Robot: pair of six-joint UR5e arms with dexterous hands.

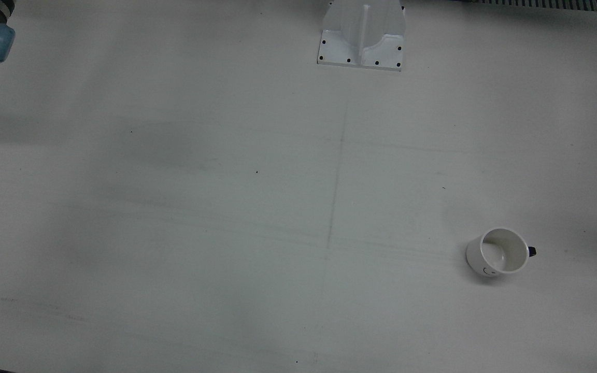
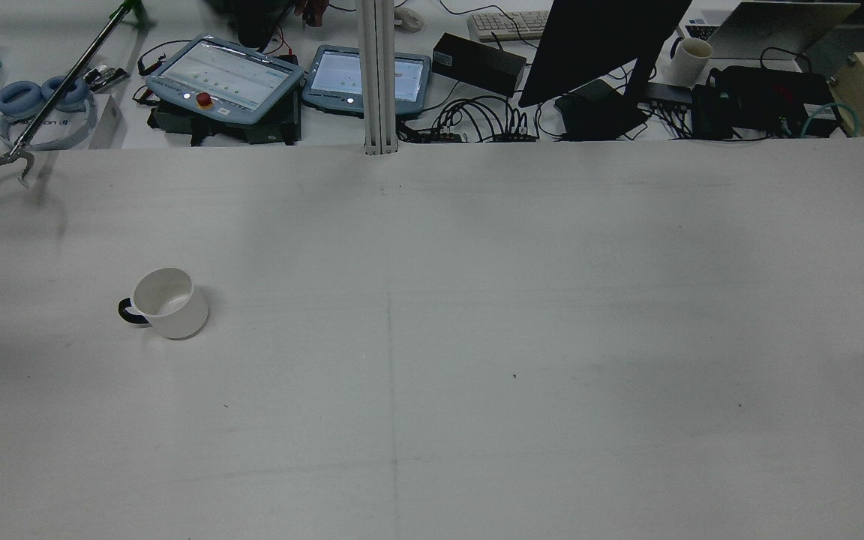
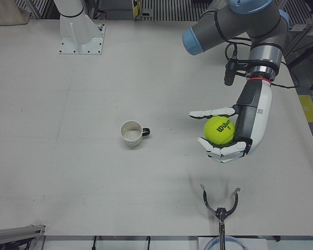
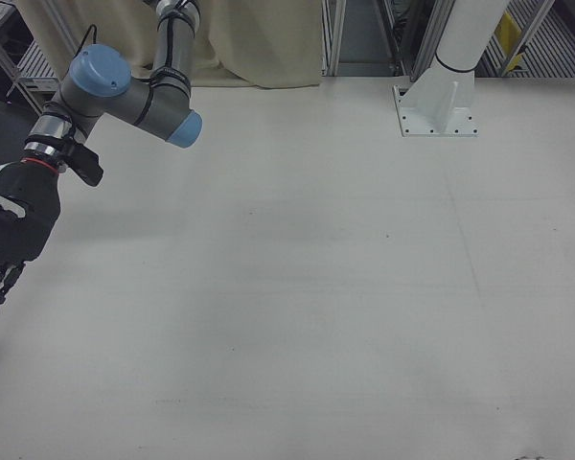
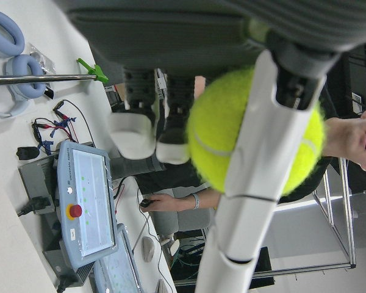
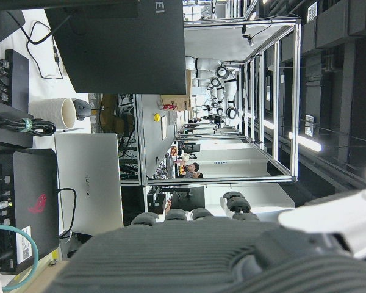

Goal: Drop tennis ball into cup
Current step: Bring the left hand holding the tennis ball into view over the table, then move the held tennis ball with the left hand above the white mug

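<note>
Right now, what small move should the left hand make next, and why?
Probably carry the tennis ball sideways toward the cup. The left hand holds the ball above bare table, well off to one side of the upright, empty cup, so a release here would miss it.

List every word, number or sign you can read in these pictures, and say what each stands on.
"Wilson" and "1": on the tennis ball in the left hand.
Mark on the cup: too small to read.
Laptop lid lettering: "HUAWEI".
Teach pendant screen: unreadable.
</note>
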